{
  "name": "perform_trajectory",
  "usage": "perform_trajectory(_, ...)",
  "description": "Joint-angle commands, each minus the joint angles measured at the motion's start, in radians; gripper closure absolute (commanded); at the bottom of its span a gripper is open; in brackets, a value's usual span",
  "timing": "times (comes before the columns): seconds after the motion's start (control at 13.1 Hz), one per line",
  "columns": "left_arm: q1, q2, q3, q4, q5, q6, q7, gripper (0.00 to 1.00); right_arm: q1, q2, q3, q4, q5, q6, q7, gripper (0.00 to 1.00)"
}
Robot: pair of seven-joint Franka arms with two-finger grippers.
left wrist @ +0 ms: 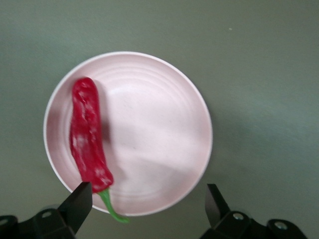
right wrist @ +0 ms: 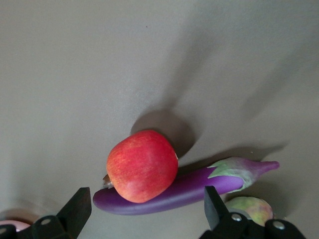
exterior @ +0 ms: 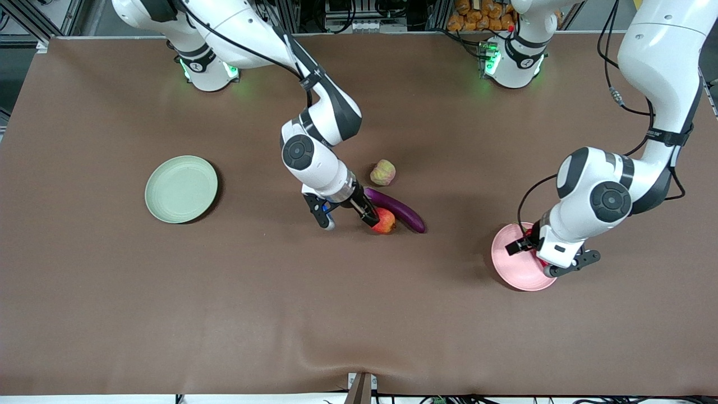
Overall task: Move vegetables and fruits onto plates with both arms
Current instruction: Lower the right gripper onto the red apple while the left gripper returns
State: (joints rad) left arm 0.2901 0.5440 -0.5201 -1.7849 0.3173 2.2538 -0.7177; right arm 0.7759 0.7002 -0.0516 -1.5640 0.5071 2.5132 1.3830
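Resting glossy chili (left wrist: 88, 137) on smooth pink plate (left wrist: 164, 129), round apple (right wrist: 142, 165) against eggplant (right wrist: 189, 189), both fingers open.

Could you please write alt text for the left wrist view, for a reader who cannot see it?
A red chili pepper lies along one edge of a pale pink plate, its green stem poking over the rim. The left tool hangs above the plate, open and empty.

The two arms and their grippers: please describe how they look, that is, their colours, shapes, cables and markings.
Both arms are white, with rounded segments, black bands and round dark grey joint caps. Black cables run along them in loose loops. Their bases glow green. The right gripper has slim black fingers with a small blue mark on one. The left gripper is a white block with black parts.
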Motion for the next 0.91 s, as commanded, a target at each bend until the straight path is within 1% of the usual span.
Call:
perform_trajectory(0.0, 0.004, -0.019, -0.056, -0.013, 0.012, -0.029, -0.087, 0.0, 0.014, 0.059, -0.011, 0.027, 0.021, 0.093, 0.011, 0.0)
perform_trajectory(0.15, -0.011, -0.018, -0.086, -0.014, 0.012, -0.034, -0.167, 0.0, 0.017, 0.076, -0.01, 0.028, 0.022, 0.108, 0.014, 0.0)
perform_trajectory(0.3, -0.054, -0.018, -0.087, -0.019, 0.012, -0.036, -0.253, 0.0, 0.039, 0.11, -0.011, 0.044, 0.019, 0.133, 0.045, 0.0)
perform_trajectory(0.46, -0.103, -0.01, -0.087, -0.021, 0.012, -0.034, -0.354, 0.0, 0.049, 0.142, -0.011, 0.056, 0.019, 0.214, 0.088, 0.0)
perform_trajectory(0.61, -0.141, -0.004, -0.087, -0.019, 0.022, -0.034, -0.429, 0.0, 0.051, 0.15, -0.011, 0.07, 0.019, 0.219, 0.116, 0.0)
perform_trajectory(0.69, -0.152, 0.004, -0.087, -0.019, 0.022, -0.034, -0.452, 0.0, 0.054, 0.151, -0.011, 0.07, 0.019, 0.217, 0.116, 0.09)
perform_trajectory(0.84, -0.173, 0.011, -0.086, -0.019, 0.022, -0.034, -0.491, 0.0, 0.054, 0.151, -0.011, 0.07, 0.013, 0.217, 0.11, 0.42)
